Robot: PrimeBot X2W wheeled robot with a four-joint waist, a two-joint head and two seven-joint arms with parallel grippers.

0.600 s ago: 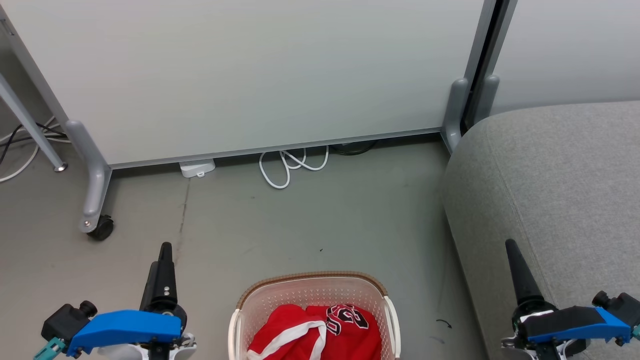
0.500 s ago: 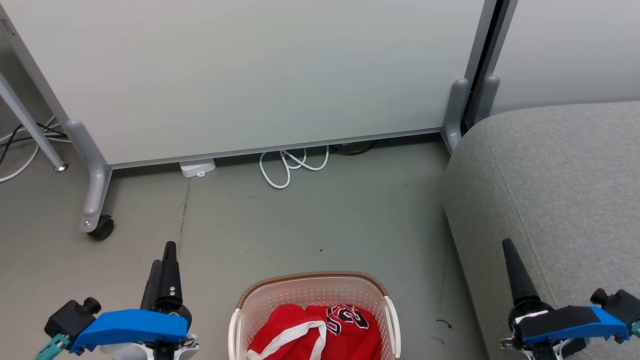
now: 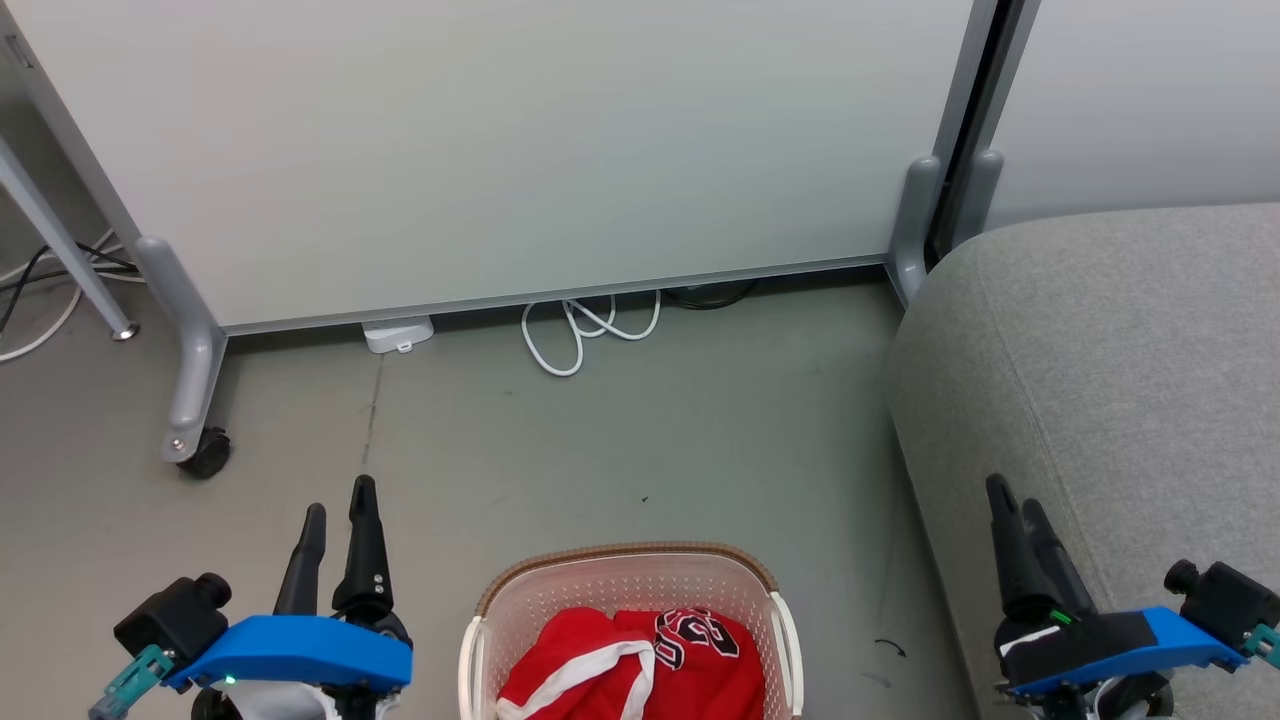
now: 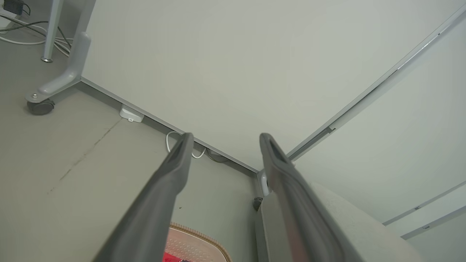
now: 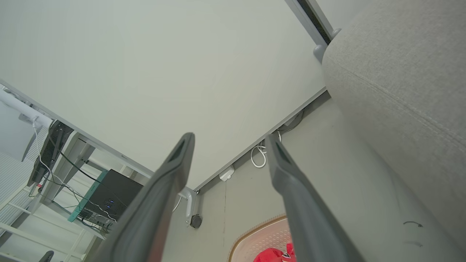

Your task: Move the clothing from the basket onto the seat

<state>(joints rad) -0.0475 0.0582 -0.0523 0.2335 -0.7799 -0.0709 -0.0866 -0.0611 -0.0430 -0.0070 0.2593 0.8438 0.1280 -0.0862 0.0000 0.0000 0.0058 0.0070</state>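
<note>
The red clothing (image 3: 640, 665) with white trim and black-and-white numerals lies in the cream basket (image 3: 625, 578) on the floor at the bottom middle of the head view. The grey seat (image 3: 1120, 370) fills the right side. My left gripper (image 3: 338, 500) stands open to the left of the basket, above the floor, holding nothing. My right gripper (image 3: 1012, 492) stands open to the right of the basket, in front of the seat's edge, and is empty. In the left wrist view the open left gripper (image 4: 224, 137) frames the basket's rim (image 4: 196, 236). The right wrist view shows the open right gripper (image 5: 229, 137), the clothing (image 5: 276, 255) and the seat (image 5: 400, 72).
A pale partition panel (image 3: 520, 140) on grey wheeled feet (image 3: 195, 400) stands behind the basket. White cable loops (image 3: 585, 335) and a small white box (image 3: 398, 334) lie at its base. A metal leg (image 3: 60, 250) and cables are at the far left.
Both grippers have turned about their wrists, so each now shows two separate fingers in the head view. The left gripper has shifted slightly right, the right one slightly left. The clothing and basket have not moved.
</note>
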